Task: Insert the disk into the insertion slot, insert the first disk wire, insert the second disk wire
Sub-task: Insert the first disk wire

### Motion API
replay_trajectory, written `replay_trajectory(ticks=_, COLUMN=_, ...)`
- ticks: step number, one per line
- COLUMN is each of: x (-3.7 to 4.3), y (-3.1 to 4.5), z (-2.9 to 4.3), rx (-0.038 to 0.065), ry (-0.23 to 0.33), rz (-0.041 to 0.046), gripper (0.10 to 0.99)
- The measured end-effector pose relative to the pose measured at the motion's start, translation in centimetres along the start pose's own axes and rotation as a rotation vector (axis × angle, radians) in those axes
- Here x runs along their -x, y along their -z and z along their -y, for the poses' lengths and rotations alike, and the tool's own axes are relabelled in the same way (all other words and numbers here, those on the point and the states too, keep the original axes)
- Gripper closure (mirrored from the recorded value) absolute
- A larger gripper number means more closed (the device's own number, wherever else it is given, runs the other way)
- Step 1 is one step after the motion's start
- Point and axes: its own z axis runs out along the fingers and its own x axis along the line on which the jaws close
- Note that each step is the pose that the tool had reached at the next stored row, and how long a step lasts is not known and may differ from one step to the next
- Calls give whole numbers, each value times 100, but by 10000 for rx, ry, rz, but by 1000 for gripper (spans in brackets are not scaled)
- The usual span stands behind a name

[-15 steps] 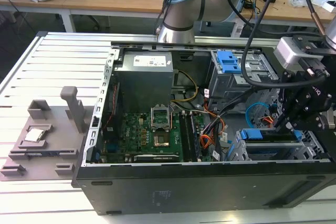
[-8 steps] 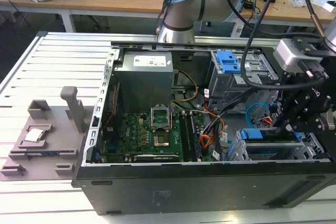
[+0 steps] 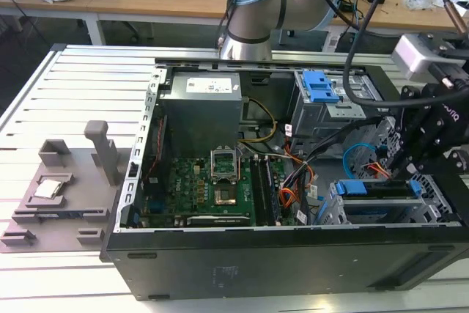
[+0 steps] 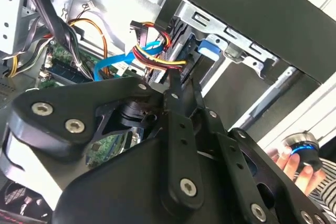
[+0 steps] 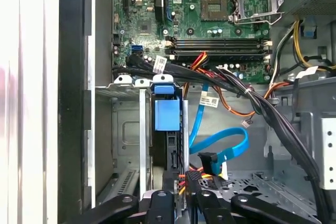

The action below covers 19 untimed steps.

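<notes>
The disk [image 5: 167, 115] sits edge-on in the grey slot [image 5: 143, 129] inside the computer case [image 3: 293, 262]. The gripper [image 5: 182, 178], partly open, is at the red-and-yellow wire [image 4: 157, 57] just beside the disk; a blue cable [image 5: 223, 148] loops nearby.

No print on the power supply's white label [image 3: 212, 86] is legible.

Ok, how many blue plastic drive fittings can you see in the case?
2: the blue latch on the taller bay, and the disk's blue carrier in the low drive cage. Cables may hide others.
</notes>
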Motion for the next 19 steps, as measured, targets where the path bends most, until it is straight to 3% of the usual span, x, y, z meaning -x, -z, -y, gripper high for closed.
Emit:
replay_trajectory(ticks=3, x=5, y=57, z=-3, rx=0, ry=0, rz=0, gripper=863)
replay_trajectory(ticks=4, x=5, y=72, z=-4, rx=0, ry=0, rz=0, gripper=929)
replay_trajectory(ticks=6, x=5, y=126, z=-7, rx=0, ry=0, rz=0, gripper=980)
replay_trajectory(ticks=9, x=6, y=192, z=-12, rx=0, ry=0, rz=0, gripper=980)
replay_trajectory(ticks=19, x=6, y=206, z=-12, rx=0, ry=0, rz=1, gripper=980)
